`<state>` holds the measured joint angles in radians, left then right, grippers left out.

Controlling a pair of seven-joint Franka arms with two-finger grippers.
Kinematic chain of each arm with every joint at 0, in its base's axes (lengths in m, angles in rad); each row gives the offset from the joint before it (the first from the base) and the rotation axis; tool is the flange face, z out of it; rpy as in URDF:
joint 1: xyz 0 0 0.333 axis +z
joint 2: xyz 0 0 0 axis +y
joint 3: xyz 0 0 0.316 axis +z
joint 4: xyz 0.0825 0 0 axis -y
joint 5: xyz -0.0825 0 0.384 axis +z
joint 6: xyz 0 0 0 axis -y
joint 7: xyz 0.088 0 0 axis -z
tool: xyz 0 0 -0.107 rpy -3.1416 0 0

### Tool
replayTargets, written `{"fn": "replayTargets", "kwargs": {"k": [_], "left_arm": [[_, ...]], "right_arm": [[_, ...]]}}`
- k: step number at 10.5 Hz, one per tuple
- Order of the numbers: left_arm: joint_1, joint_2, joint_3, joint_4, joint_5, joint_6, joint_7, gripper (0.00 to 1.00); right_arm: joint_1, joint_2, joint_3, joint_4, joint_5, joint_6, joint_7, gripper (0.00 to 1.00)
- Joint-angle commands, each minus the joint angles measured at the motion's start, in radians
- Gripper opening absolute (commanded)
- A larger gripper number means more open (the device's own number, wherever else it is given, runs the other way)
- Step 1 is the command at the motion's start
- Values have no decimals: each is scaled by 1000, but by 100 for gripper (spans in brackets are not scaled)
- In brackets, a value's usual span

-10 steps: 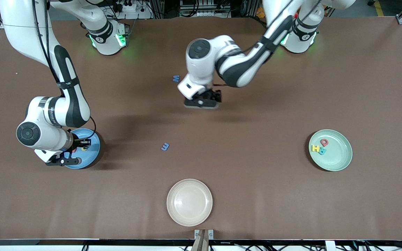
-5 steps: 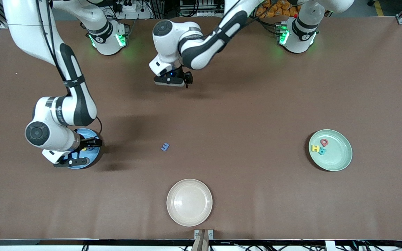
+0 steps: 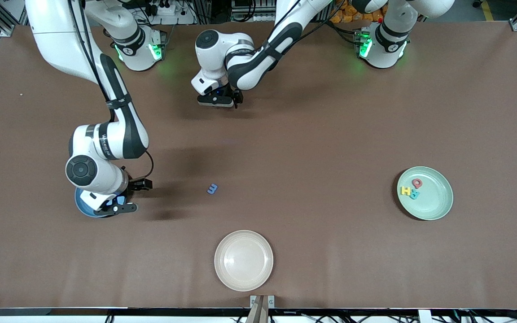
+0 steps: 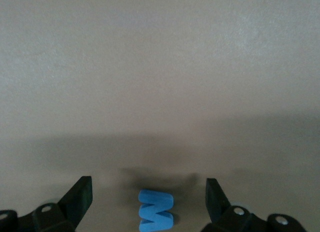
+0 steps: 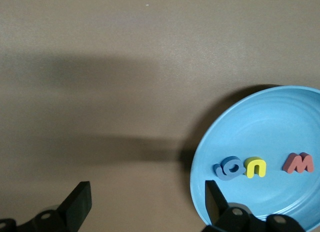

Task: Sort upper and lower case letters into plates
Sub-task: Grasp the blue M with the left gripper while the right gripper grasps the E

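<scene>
Three plates sit on the brown table (image 3: 330, 134); the landmark here is the cream plate (image 3: 243, 260), at the table edge nearest the front camera, with nothing in it.

Blue plate (image 3: 83, 210): toward the right arm's end from the cream plate, a little farther from the camera, mostly covered by the right arm. Right gripper (image 3: 126, 197) hangs over that plate's rim, fingers spread wide, nothing held. The right wrist view shows three letters in the blue plate (image 5: 260, 157): a blue piece (image 5: 227, 168), a yellow "n" (image 5: 255, 167) touching it, and a red "m" (image 5: 298, 163) set apart.

Loose blue letter (image 3: 212, 189), read as "m", lies on bare table farther from the camera than the cream plate, open room all round.

Left gripper (image 3: 216, 101) is low over the table, much farther from the camera than the cream plate, fingers wide; a blue "w" (image 4: 156, 211) lies flat between them, untouched.

Mint plate (image 3: 438, 204): toward the left arm's end from the cream plate. It holds a yellow "H" (image 3: 405, 190), a teal "R" (image 3: 414, 194) and a red piece (image 3: 417, 183), clustered together. Wide open table around it.
</scene>
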<state>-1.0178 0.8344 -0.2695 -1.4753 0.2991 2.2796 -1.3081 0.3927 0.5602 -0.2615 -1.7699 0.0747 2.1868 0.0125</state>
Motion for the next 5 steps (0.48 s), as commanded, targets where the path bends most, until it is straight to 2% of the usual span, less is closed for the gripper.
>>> {"fn": "replayTargets", "kwargs": {"k": [1, 3, 5], "left_arm": [[-18, 8, 6, 20, -41, 29, -52, 100], [-19, 6, 3, 6, -43, 44, -86, 100], [-19, 8, 3, -16, -41, 50, -89, 100]], "right_arm": [[3, 9, 1, 18, 16, -12, 14, 100], [37, 20, 1, 18, 121, -15, 23, 100], [76, 27, 1, 21, 138, -7, 152, 100]]}}
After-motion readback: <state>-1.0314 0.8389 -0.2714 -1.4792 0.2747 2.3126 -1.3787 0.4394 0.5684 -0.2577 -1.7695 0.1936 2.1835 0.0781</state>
